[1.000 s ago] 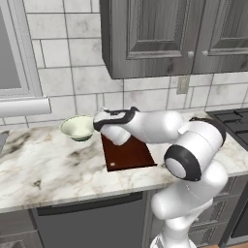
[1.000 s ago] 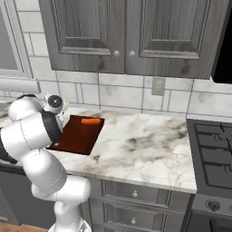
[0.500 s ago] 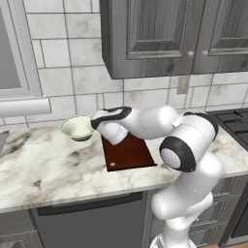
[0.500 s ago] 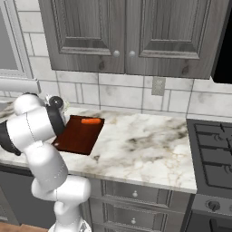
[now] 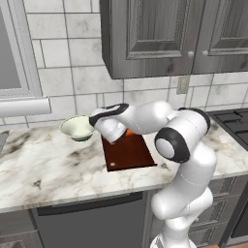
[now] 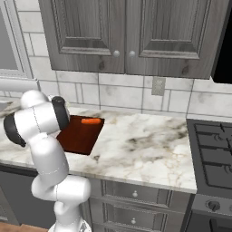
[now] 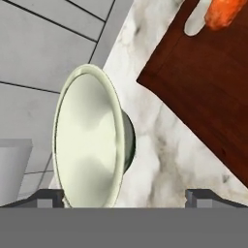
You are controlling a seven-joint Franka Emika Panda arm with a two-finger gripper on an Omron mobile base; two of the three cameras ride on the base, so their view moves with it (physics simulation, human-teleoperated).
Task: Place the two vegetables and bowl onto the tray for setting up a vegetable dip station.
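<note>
The pale greenish-white bowl (image 5: 76, 129) stands on the marble counter just left of the dark reddish-brown tray (image 5: 130, 154). In the hand view the bowl (image 7: 89, 140) appears side-on, its rim and foot lying between my two fingertips, and my gripper (image 7: 125, 197) is open around it without touching. From the left base view my gripper (image 5: 95, 123) hovers at the bowl's right rim. The orange carrot (image 6: 91, 121) lies on the tray (image 6: 78, 137) at its far end, beside the slot handle (image 7: 196, 22); the carrot (image 7: 223, 10) also shows in the hand view.
The tiled wall rises close behind the bowl, with grey cabinets (image 5: 169, 34) overhead. A window sill (image 5: 24, 105) juts out at the left. A stove (image 6: 213, 145) sits at the counter's right end. My own arm hides the left part of the tray in the right base view.
My arm has stretched further left and its elbow has rolled upward, bringing the hand up to the bowl's rim. Bowl, carrot and tray have stayed put.
</note>
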